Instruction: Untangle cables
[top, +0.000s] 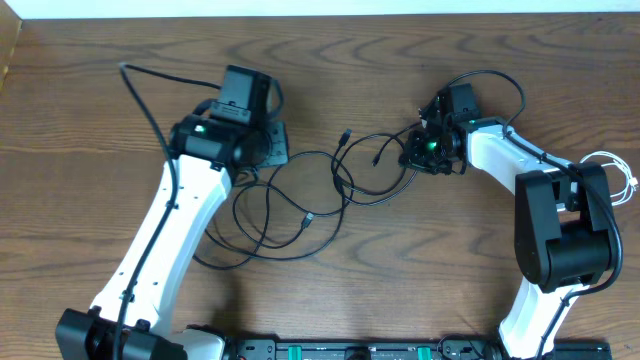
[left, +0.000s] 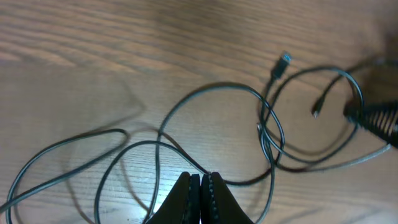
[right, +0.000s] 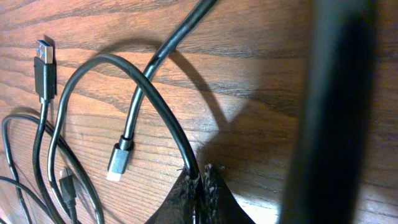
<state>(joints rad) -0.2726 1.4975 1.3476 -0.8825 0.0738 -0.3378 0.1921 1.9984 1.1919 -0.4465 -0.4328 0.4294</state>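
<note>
The long black cable (top: 308, 217) lies in tangled loops on the wooden table between my two arms. My left gripper (top: 272, 150) is shut above the loops' left end. In the left wrist view a strand of the black cable (left: 217, 86) lies on the table well below the closed left gripper (left: 200, 177). My right gripper (top: 412, 152) is shut on the cable's right end. The right wrist view shows the black cable (right: 112, 57) curving down into the closed right gripper (right: 200, 174). A USB plug (right: 43, 65) and a small silver-tipped plug (right: 118, 163) lie loose beside it. The white cable (top: 622, 180) sits at the far right edge.
The USB plug (left: 283, 61) points away from the loops, toward the table's back edge. A thick black arm wire (top: 140, 95) arcs across the table's upper left. Another arm wire (top: 500, 80) loops behind the right gripper. The table's back edge (top: 320, 14) runs along the top.
</note>
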